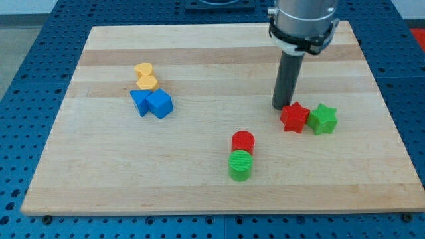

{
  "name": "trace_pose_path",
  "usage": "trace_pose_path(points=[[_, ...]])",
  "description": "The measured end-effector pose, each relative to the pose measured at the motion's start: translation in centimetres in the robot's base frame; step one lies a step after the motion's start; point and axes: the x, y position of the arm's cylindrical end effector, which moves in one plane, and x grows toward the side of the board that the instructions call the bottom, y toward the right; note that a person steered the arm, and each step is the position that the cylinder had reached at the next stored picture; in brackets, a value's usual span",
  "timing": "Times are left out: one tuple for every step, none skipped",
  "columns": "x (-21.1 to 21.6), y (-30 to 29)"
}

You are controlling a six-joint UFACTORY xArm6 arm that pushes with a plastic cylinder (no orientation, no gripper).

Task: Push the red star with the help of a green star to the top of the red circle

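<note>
The red star (294,117) lies at the view's right on the wooden board, touching the green star (323,119) on its right side. The red circle (243,141) stands lower and to the left, with a green circle (240,165) touching it just below. My tip (279,106) rests on the board right at the red star's upper left edge, touching it or nearly so. The rod rises straight up to the arm's grey flange (303,23) at the view's top.
Two yellow blocks (145,76) stand stacked in a line at the view's upper left, with two blue blocks (151,103) touching just below them. The wooden board (199,60) sits on a blue perforated table.
</note>
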Motion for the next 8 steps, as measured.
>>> trace_pose_path(points=[[-1.8,3.5],[-0.3,8.9],[2.0,11.7],[2.4,11.8],[4.2,10.8],[4.4,10.4],[4.4,10.4],[4.4,9.5]])
